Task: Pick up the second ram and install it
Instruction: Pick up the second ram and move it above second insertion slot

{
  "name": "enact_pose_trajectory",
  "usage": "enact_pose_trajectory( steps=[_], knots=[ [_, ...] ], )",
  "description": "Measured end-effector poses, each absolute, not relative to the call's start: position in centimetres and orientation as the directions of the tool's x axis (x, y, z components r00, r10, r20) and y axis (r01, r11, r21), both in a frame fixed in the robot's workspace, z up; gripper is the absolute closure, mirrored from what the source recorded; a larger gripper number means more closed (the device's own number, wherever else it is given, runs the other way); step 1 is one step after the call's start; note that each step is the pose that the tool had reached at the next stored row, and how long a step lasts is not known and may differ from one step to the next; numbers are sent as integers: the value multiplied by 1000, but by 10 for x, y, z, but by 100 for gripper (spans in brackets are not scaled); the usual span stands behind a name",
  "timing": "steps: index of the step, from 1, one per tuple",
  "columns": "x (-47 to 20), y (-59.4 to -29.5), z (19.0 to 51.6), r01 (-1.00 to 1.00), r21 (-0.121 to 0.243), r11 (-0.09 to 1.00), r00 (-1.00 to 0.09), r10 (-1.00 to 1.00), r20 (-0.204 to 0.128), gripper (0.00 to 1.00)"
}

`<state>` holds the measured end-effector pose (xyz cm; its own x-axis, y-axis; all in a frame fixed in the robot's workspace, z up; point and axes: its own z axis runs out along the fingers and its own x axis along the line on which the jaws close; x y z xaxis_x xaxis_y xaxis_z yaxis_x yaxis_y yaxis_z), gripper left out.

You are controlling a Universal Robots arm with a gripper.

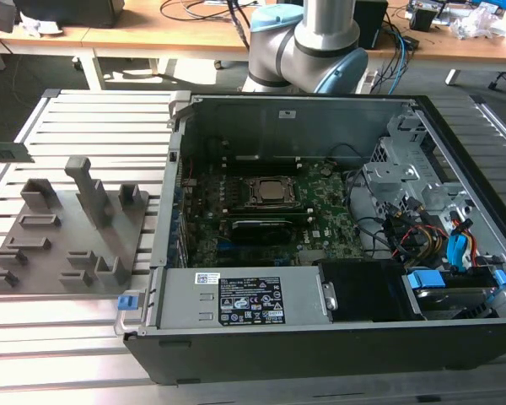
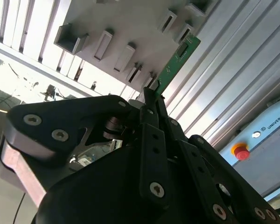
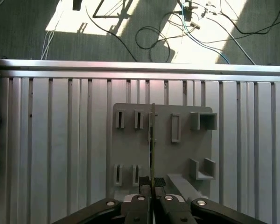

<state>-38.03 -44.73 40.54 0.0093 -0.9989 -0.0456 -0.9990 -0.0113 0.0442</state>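
Gripper [image 3: 152,189] fingers are seen clenched around the middle of the long, thin green circuit-board stick, the second ram [image 3: 152,140]. In the first wrist view the stick is seen edge-on, lying across the middle of the grey plastic tray with rectangular slots [image 3: 130,149], between its rows of slots. In the second wrist view the gripper [image 2: 151,95] is seen from close behind, and the ram [image 2: 175,63] juts out from the fingertips towards the tray [image 2: 130,23]. In the exterior view the tray [image 1: 63,245] is set on the ribbed metal surface [image 1: 93,110], just beside the open black computer case [image 1: 320,354], in which the broad green motherboard [image 1: 329,215] is exposed.
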Motion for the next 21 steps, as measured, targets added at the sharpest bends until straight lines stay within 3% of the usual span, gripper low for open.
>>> enact_pose_trajectory(
  steps=[21],
  knots=[
    [-311,-447,410,-999,44,-11,9,-999,-40,86]
  ],
)
